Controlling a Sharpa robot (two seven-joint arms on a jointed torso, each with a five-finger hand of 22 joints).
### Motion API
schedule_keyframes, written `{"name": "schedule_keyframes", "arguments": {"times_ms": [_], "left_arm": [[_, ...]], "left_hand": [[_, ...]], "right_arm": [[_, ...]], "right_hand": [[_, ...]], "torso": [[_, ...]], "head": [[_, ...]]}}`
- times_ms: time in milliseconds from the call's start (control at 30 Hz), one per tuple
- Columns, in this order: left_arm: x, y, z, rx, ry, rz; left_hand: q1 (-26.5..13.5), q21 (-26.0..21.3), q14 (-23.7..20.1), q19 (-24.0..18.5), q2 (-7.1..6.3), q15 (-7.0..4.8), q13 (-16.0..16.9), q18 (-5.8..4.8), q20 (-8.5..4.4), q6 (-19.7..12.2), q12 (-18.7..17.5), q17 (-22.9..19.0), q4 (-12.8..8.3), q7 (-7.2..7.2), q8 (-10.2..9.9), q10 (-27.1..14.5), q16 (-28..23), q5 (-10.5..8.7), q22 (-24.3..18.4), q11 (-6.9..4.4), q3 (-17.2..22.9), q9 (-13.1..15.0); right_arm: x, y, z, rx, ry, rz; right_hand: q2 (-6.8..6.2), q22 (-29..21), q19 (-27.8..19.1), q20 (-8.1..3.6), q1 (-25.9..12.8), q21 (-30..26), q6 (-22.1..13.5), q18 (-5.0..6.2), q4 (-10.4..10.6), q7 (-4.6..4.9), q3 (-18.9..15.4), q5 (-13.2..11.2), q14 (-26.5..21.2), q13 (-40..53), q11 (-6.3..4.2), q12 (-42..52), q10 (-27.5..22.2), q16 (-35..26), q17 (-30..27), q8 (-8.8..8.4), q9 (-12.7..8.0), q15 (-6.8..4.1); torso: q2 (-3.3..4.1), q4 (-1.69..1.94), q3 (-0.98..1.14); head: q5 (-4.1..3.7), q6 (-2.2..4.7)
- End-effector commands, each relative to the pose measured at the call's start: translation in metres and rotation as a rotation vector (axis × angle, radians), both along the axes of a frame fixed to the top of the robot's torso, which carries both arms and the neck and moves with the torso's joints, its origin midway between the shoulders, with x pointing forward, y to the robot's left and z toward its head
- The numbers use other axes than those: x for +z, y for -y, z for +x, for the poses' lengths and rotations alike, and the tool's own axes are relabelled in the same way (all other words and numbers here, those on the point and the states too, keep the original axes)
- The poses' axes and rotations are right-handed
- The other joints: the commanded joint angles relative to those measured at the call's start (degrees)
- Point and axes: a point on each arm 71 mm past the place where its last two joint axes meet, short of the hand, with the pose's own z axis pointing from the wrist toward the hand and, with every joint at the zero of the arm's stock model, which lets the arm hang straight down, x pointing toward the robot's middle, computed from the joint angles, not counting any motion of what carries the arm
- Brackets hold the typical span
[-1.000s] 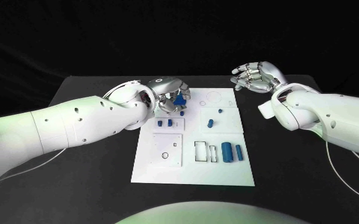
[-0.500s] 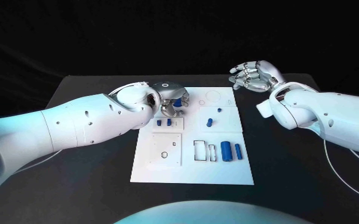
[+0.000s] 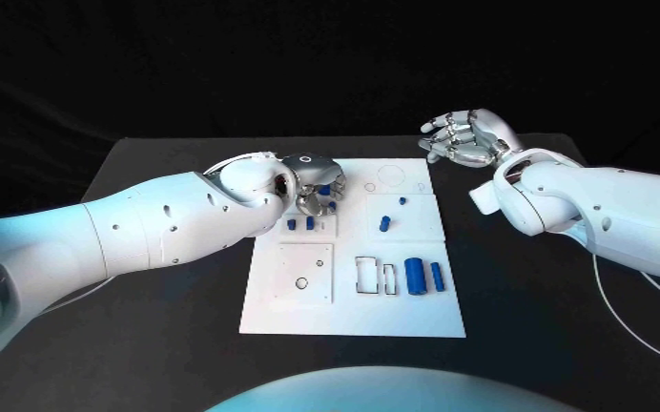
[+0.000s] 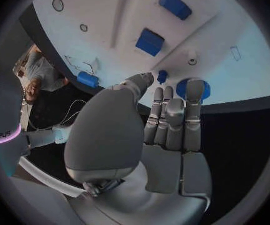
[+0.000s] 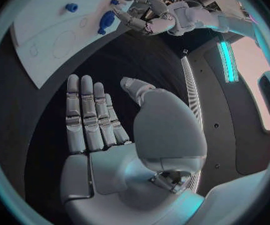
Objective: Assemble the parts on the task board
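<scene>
Left hand (image 3: 311, 186) low over task board (image 3: 413, 312), toward 11 o'clock, fingers partly curled beside round blue part (image 4: 194, 89), gripping nothing. Right hand (image 3: 465, 138) spread, empty, at 2 o'clock. Risk: fingertips pushing part away.

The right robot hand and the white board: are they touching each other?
Apart. The right wrist view shows the right robot hand open over bare black table, with dark tabletop between its fingertips and the white board.
</scene>
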Motion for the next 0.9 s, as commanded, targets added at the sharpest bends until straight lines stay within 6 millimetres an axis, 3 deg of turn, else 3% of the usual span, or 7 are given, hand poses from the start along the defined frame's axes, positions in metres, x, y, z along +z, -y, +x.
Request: {"name": "schedule_keyframes", "arguments": {"times_ms": [33,533,900], "left_arm": [[-0.0018,0.0017,-0.0006,-0.006,-0.006,0.028],[-0.0054,0.0038,0.0019,-0.002,-0.011,0.037],[-0.0089,0.0052,0.0023,-0.003,-0.024,0.048]], "left_hand": [[0.61,0.40,0.40,0.27,0.08,-0.12,-0.13,-0.31,-0.02,0.45,-0.27,-0.04,0.09,-0.14,-0.26,0.71,0.32,-0.20,0.36,0.00,0.50,-0.06],[1.87,3.96,1.56,1.49,0.47,-0.62,-1.15,-0.79,-0.39,1.63,-1.74,0.35,-1.03,0.20,-1.66,3.66,1.96,-0.45,3.87,-0.51,3.42,-0.22],[1.73,4.70,1.80,1.77,0.36,-0.62,-1.38,-0.93,-0.39,1.63,-2.20,0.43,-1.22,0.26,-2.07,4.02,2.25,-0.76,4.63,-0.49,3.84,-0.27]], "right_arm": [[0.0005,-0.0026,-0.0005,0.020,0.010,-0.004],[0.0004,-0.0035,-0.0002,0.023,0.010,-0.003],[0.0003,-0.0050,0.0000,0.026,0.010,-0.002]], "right_hand": [[0.33,-0.15,0.42,-0.15,0.43,-0.20,-0.41,0.65,-0.36,1.85,0.00,-0.01,0.14,-0.14,0.02,0.31,-0.58,-0.31,0.10,0.27,-0.08,0.07],[0.33,-0.15,0.42,-0.15,0.43,-0.20,-0.41,0.65,-0.36,1.85,0.00,-0.01,0.14,-0.14,0.02,0.31,-0.58,-0.31,0.10,0.27,-0.08,0.07],[0.33,-0.15,0.42,-0.15,0.43,-0.20,-0.41,0.65,-0.36,1.85,0.00,-0.01,0.14,-0.14,0.02,0.31,-0.58,-0.31,0.10,0.27,-0.08,0.07]], "torso": [[-0.04,0.03,0.04],[0.05,-0.03,-0.02],[-0.05,0.07,0.02]], "head": [[-0.03,-0.03],[-0.07,0.01],[-0.20,-0.48]]}}
